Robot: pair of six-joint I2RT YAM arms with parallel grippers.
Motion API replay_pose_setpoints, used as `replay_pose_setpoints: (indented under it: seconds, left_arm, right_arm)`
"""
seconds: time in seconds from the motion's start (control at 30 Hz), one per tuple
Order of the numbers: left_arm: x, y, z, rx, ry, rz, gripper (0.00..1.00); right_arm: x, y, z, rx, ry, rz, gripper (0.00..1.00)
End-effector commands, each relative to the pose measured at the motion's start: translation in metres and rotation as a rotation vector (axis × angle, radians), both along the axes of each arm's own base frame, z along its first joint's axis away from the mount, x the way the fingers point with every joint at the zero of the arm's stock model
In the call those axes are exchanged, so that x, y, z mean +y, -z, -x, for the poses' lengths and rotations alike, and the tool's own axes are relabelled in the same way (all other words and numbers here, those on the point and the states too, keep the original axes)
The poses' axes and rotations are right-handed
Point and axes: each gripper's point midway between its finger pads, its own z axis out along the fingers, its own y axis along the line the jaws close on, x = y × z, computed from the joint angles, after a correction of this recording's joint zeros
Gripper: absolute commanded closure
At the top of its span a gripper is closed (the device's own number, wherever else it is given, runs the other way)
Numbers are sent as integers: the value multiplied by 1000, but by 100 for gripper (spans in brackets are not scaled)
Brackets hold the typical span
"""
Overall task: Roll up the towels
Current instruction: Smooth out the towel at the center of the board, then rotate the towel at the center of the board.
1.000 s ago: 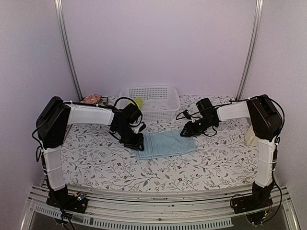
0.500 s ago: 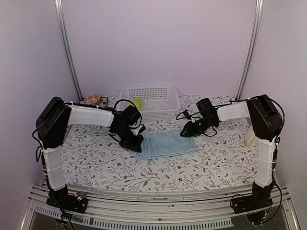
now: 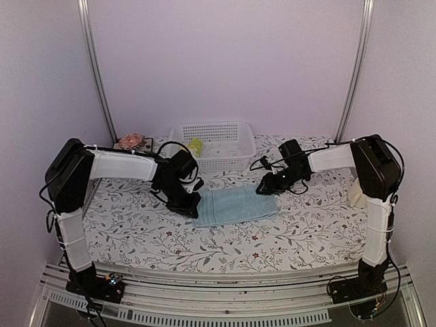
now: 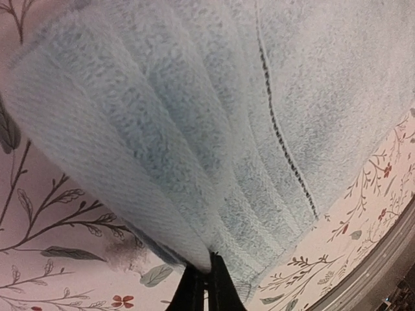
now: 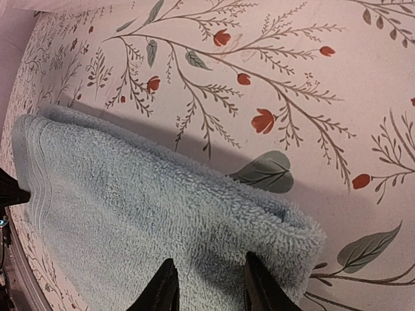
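The pale blue towel [image 3: 235, 205] lies folded flat on the flower-printed table cover. My left gripper [image 3: 191, 202] is at its left edge, and in the left wrist view that gripper [image 4: 209, 264] is shut on the towel [image 4: 214, 129], pinching a lifted fold of the edge. My right gripper [image 3: 264, 189] is at the far right corner. Its fingers [image 5: 207, 262] stand apart and open, tips pressed onto the towel's [image 5: 149, 214] top, just inside the thick folded edge. The yellow-green towel [image 3: 195, 146] lies in the white basket [image 3: 231, 128].
The white basket stands against the back wall behind the towel. A pink round object [image 3: 129, 141] sits at the back left. A cream object [image 3: 355, 192] lies by the right arm. The table's front edge [image 3: 225, 269] runs just ahead of the arm bases.
My left gripper has closed on the towel's left edge and drawn slightly back to the left. The right gripper and the towel's right corner have stayed put.
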Motion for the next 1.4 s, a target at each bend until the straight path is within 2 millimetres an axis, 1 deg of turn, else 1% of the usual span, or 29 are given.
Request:
replay_pose_setpoints:
  seconds: [0.0, 0.03, 0.1, 0.2, 0.27, 0.33, 0.4, 0.43, 0.5, 0.57, 0.63, 0.73, 0.83, 0.9, 0.93, 0.97, 1.0, 1.1, 1.2, 1.37]
  left_arm:
    - [8, 4, 15, 53, 14, -10, 94]
    - [9, 4, 15, 50, 11, -12, 89]
    - [11, -1, 13, 33, 7, -17, 74]
    - [14, -17, 3, -15, -5, -24, 52]
    - [18, -29, -7, -60, -15, -39, 49]
    - [20, -47, -23, -116, -26, -46, 46]
    - [21, -67, -38, -182, -39, -42, 37]
    - [18, -77, -44, -212, -40, -30, 36]
    - [7, -97, -55, -264, -28, 28, 34]
    - [-9, -110, -61, -293, -6, 107, 32]
    - [-22, -114, -64, -302, 17, 173, 33]
    - [-42, -107, -68, -294, 55, 259, 39]
    - [-56, -92, -72, -273, 78, 299, 55]
    - [-59, -74, -76, -258, 85, 285, 66]
    - [-59, -61, -79, -252, 87, 264, 68]
    - [-57, -53, -83, -251, 84, 245, 72]
    - [-57, -45, -84, -247, 86, 232, 77]
    - [-50, -29, -89, -245, 73, 195, 86]
    - [-40, -21, -95, -258, 55, 163, 89]
    - [-22, -7, -97, -260, 38, 87, 90]
  right_arm:
    - [-14, 20, 12, 49, 21, 71, 64]
    - [-14, 19, 12, 48, 20, 70, 64]
    - [-12, 16, 12, 43, 13, 65, 64]
    - [-9, 7, 13, 31, -2, 45, 63]
    - [-7, -4, 13, 20, -17, 26, 63]
    - [-4, -16, 13, 4, -33, 11, 62]
    - [-2, -29, 13, -14, -45, -5, 61]
    - [-1, -37, 12, -26, -49, -13, 61]
    - [1, -48, 13, -42, -60, -31, 58]
    - [3, -56, 14, -51, -67, -50, 57]
    - [7, -61, 14, -52, -77, -75, 55]
    - [12, -62, 14, -42, -86, -108, 55]
    - [18, -60, 12, -35, -91, -140, 55]
    - [20, -58, 10, -31, -88, -155, 55]
    - [21, -56, 10, -28, -87, -160, 55]
    - [22, -53, 9, -22, -83, -163, 55]
    - [22, -50, 7, -22, -80, -161, 55]
    - [21, -38, 5, -1, -65, -150, 55]
    - [17, -24, 1, 13, -44, -125, 55]
    - [6, -8, -7, 15, 9, -78, 56]
